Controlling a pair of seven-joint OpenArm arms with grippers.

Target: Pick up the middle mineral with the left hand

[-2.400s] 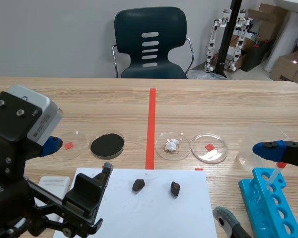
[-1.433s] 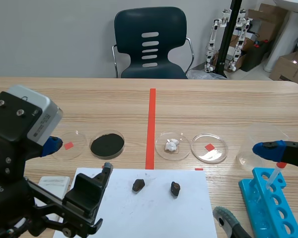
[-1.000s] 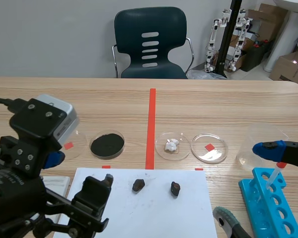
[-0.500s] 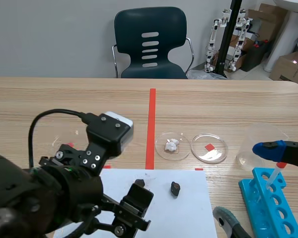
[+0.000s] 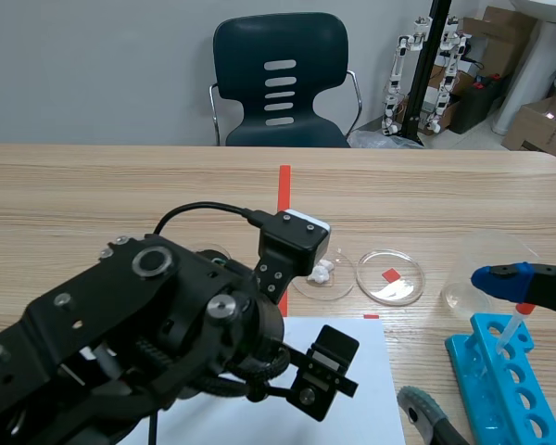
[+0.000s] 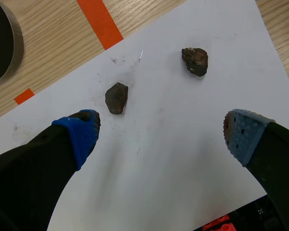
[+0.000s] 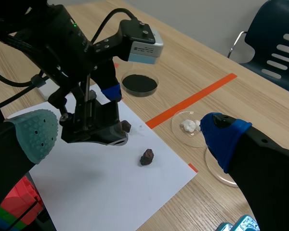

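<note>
Two dark brown mineral lumps lie on a white paper sheet (image 6: 183, 144). In the left wrist view the nearer lump (image 6: 116, 97) sits just ahead of my left gripper's blue-padded finger, and the other lump (image 6: 195, 60) lies farther ahead toward the second finger. My left gripper (image 6: 161, 137) hovers open above the sheet, holding nothing. In the scene view the left arm (image 5: 167, 324) hides both lumps. The right wrist view shows one lump (image 7: 147, 157) in the open and the other lump (image 7: 125, 126) at the left gripper's edge. My right gripper (image 7: 130, 137) is open and empty at the table's right.
A dish of black powder (image 7: 139, 83) sits beyond the sheet. Right of the red tape line are a dish with a white lump (image 5: 324, 272) and a dish over a red mark (image 5: 391, 276). A clear cup (image 5: 486, 269) and a blue tube rack (image 5: 500, 380) stand at the right.
The left arm has swung from the table's left edge to over the white sheet and now covers both lumps in the scene view. The right arm has not moved.
</note>
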